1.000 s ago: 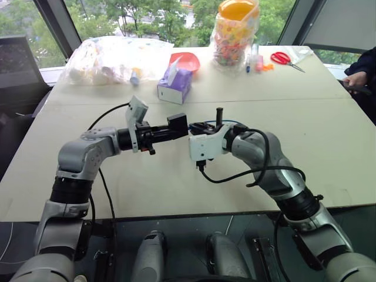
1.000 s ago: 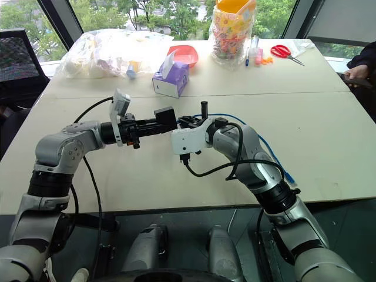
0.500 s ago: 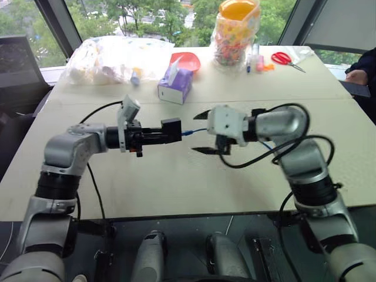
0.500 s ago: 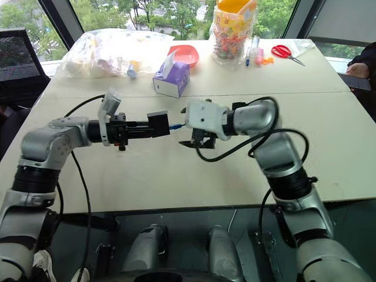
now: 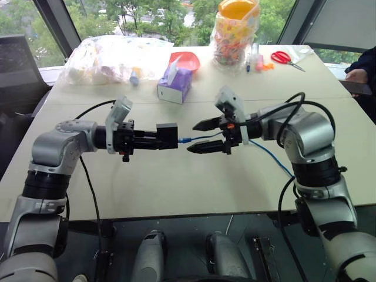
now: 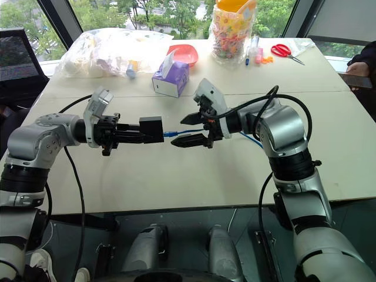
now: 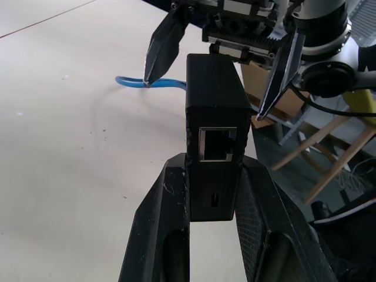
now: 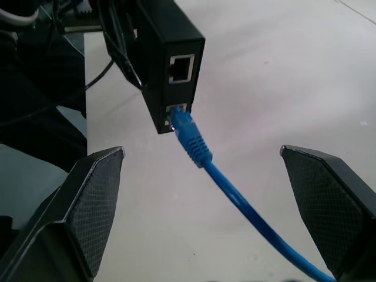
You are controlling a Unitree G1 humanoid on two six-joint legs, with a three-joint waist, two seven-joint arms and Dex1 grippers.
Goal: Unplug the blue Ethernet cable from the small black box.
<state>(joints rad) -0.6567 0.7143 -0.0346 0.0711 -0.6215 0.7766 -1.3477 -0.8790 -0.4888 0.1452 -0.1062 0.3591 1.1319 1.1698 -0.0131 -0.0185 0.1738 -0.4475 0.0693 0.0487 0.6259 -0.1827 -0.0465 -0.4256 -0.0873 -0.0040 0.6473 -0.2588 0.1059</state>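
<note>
Bare tabletop [image 5: 176, 182] was left open beneath both arms, toward the near edge. The small black box [image 5: 167, 136] was held clenched in the left gripper [image 5: 157, 137] above the table, long axis roughly upright. The blue Ethernet cable [image 8: 202, 157] remained plugged into its 3 o'clock face, straddled untouched by the widely spread right gripper [image 5: 201, 136]. A purple tissue box [image 5: 174, 85] stood farther off at 12.
</note>
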